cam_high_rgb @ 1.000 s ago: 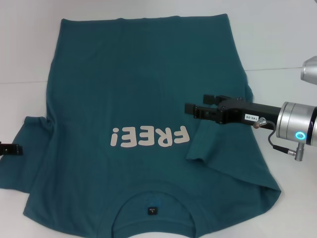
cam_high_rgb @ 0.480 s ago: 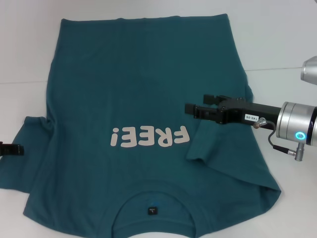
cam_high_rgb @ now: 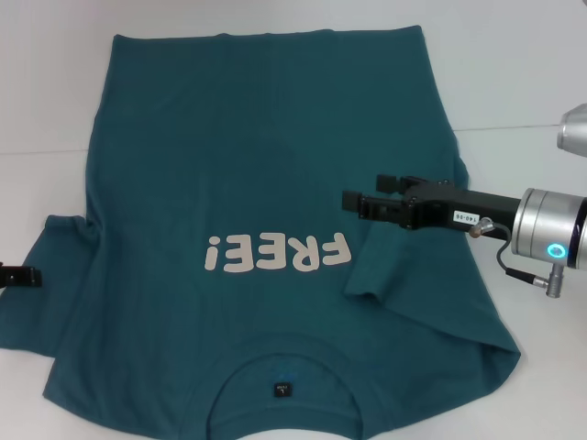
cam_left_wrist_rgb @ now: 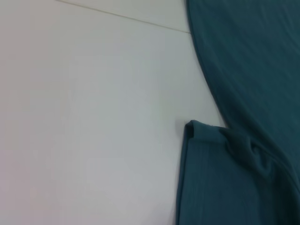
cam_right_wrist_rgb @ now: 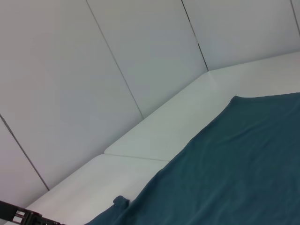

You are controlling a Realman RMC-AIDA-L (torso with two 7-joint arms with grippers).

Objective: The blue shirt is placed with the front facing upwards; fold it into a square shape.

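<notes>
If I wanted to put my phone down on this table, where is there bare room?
Bare white table lies beyond the right gripper, beside the blue shirt, and left of it, beyond the left gripper. The middle is crowded: the shirt covers it.

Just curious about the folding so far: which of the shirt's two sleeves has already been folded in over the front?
The sleeve on the robot's right, lying on the blue shirt beside the "FREE!" print, under the right gripper. The other sleeve lies spread out.

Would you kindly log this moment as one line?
blue shirt: flat, print up, right sleeve folded inward | right hand: over that sleeve | left hand: at left sleeve edge
</notes>
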